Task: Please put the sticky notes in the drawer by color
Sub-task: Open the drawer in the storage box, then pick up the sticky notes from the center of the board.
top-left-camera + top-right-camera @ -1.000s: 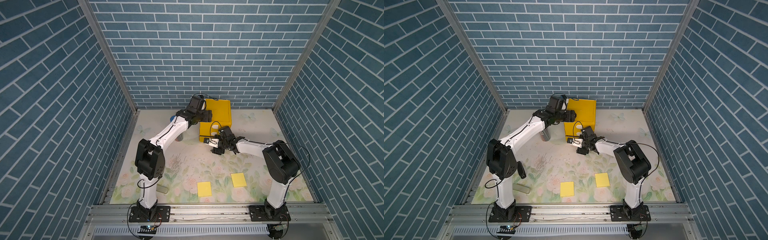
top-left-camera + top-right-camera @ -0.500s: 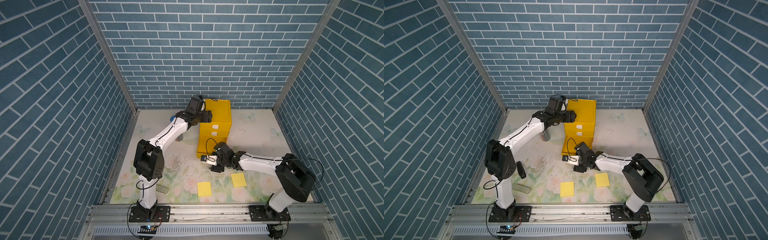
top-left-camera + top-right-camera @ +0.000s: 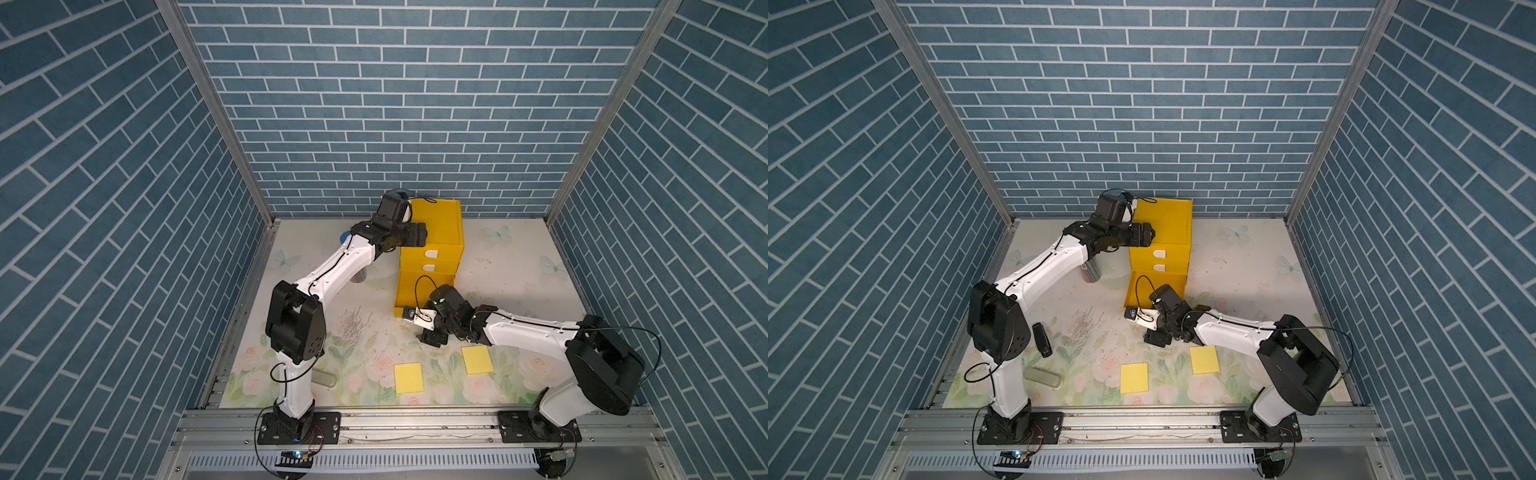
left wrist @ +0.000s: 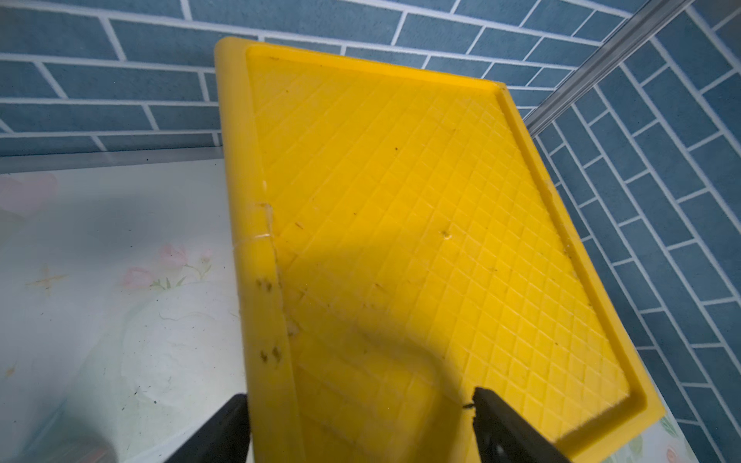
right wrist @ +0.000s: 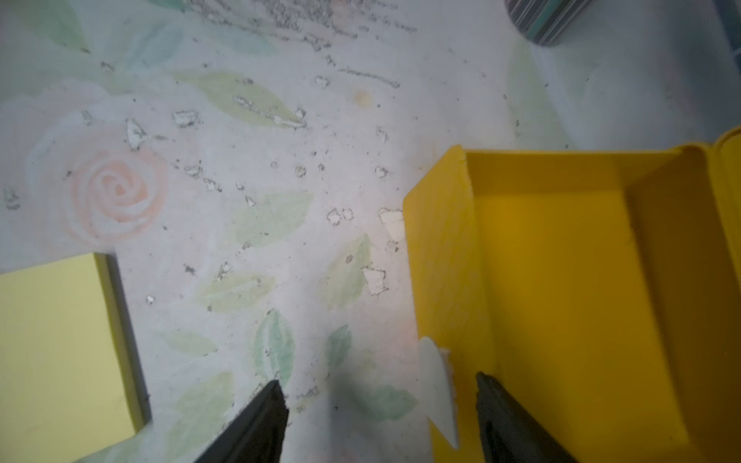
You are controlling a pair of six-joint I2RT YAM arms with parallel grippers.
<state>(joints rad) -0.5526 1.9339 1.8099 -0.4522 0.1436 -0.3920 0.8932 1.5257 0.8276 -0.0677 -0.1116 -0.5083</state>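
The drawer (image 3: 440,226) (image 3: 1167,220) is a yellow cabinet at the back, with its bottom tray pulled out and bare inside (image 5: 561,260). My right gripper (image 3: 428,332) (image 5: 377,381) is open at that tray's front wall, with the white handle (image 5: 439,385) between its fingers but not pinched. My left gripper (image 3: 419,235) (image 4: 359,395) is open astride the cabinet's top left edge (image 4: 260,280). Two yellow sticky notes (image 3: 409,377) (image 3: 478,360) lie flat on the mat in front of the right gripper. One of them shows in the right wrist view (image 5: 52,352).
A clear cylinder (image 3: 359,276) (image 3: 1092,270) stands left of the cabinet, partly behind my left arm. A flat grey object (image 3: 324,379) lies near the front left rail. The floral mat (image 3: 519,266) is worn and speckled. Blue brick walls close in three sides.
The bottom tray has slid out toward the front as my right gripper moved that way. My left gripper has widened its jaws. The two yellow notes have not moved.
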